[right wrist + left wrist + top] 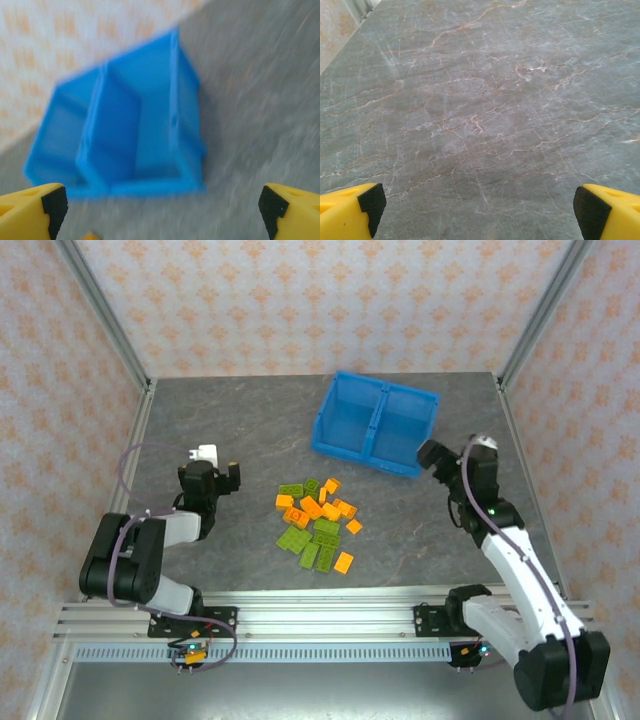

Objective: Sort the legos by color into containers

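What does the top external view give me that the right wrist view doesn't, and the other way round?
Top external: the pile of orange and green legos mid-table, plus the left arm and right arm. Right wrist: the right gripper with its yellow fingers spread wide, and a blurred close look into the blue bin, whose two compartments look empty. Shared: the bin, the grey table and the patterned wall.

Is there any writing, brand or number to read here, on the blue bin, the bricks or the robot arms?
No readable text anywhere.
The blue bin shows no label, and is blurred in the right wrist view.
The bricks are too small to tell.
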Available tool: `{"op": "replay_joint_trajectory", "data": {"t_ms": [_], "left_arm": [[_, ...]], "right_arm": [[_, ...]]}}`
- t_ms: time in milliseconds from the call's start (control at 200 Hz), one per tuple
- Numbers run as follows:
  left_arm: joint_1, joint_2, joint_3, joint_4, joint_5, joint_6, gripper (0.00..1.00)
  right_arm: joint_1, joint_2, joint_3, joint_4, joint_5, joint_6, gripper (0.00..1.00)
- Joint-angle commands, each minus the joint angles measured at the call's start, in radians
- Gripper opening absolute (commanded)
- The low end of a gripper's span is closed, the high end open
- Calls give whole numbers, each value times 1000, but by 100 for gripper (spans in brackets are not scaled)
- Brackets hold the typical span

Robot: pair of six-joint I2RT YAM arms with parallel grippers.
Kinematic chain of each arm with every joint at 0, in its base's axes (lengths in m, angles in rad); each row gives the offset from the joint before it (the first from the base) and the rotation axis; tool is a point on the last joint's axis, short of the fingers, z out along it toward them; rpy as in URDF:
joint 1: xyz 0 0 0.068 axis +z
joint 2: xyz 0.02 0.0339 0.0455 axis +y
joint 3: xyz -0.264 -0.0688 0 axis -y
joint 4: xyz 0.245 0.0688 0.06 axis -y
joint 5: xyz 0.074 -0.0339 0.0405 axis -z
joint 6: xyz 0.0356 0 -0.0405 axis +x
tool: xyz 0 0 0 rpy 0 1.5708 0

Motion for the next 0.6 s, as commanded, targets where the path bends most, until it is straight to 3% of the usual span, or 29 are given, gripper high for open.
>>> {"op": "replay_joint_trajectory", "data": {"t_ms": [0, 175, 280, 430, 596], "left_arm": [[-58, -175, 76, -181, -69, 17, 100], [-236, -451, 158, -433, 9, 64, 100], [-386, -546, 264, -659, 129, 207, 100], [-603, -618, 395, -1010, 253, 433, 99], [-714, -653, 422, -1300, 362, 644, 99]], "right_arm": [[115, 95, 96, -297, -145, -33, 99], [314, 310, 194, -369, -211, -99, 99], [418, 429, 228, -372, -193, -167, 99], [475, 545, 260, -356, -157, -193, 99], [528, 639, 318, -340, -161, -257, 93]]}}
